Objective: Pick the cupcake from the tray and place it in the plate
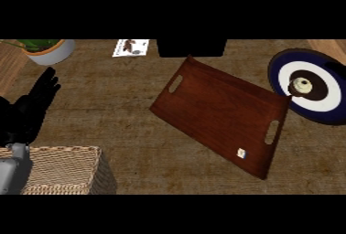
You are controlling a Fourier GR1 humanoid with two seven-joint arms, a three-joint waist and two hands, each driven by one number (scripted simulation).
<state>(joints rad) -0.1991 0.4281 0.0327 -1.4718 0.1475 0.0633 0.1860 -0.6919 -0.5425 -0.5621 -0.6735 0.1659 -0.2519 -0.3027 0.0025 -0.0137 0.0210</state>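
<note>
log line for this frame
cupcake: on plate | tray: no cupcake on it | left hand: open, resting at view's left | right hand: not in view

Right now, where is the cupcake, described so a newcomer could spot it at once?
Start at the big brown wooden tray lying slantwise. Just past its right corner is a round plate with a navy rim and white ring. The cupcake sits on the plate's dark centre: small, cream-topped, the only thing on it.
</note>
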